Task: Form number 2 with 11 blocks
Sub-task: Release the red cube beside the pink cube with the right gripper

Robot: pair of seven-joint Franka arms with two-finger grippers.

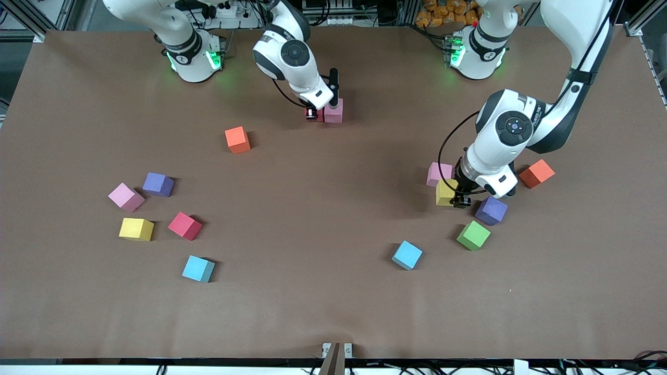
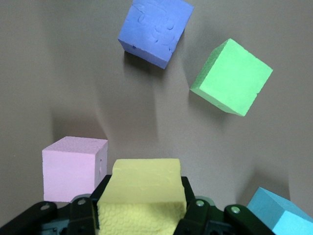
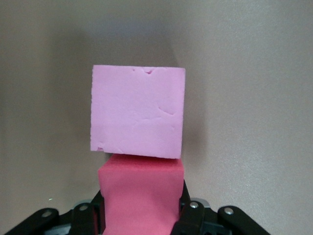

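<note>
Foam blocks, gathering step. Red block (image 3: 141,196) is gripped by the right gripper (image 1: 311,113), touching a pink block (image 1: 333,111). Yellow block (image 1: 446,192) is gripped by the left gripper (image 1: 460,200); carriage toward twelve o'clock is judged next.

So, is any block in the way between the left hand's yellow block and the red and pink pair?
Nothing visible. The left hand grips the yellow block; bare table lies toward the pink block and the right hand's red block.
</note>
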